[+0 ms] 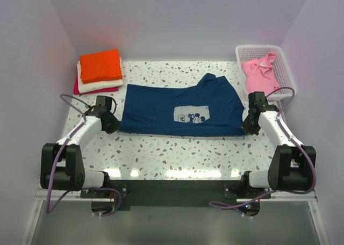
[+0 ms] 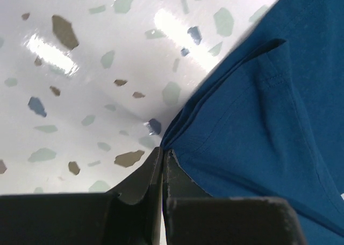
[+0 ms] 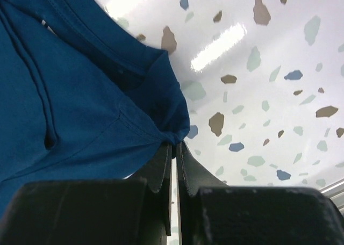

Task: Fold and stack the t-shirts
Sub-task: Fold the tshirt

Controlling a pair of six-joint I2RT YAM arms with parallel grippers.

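Observation:
The navy blue t-shirt with a small white chest graphic lies spread across the middle of the table, its far right part folded over. My left gripper is shut on the shirt's near left corner. My right gripper is shut on the shirt's near right corner. A pink t-shirt lies crumpled in the white basket. Folded orange, cream and magenta shirts are stacked at the far left.
The white lattice basket stands at the far right corner. The speckled table runs between white walls on the left, right and back. The arm bases sit at the near edge.

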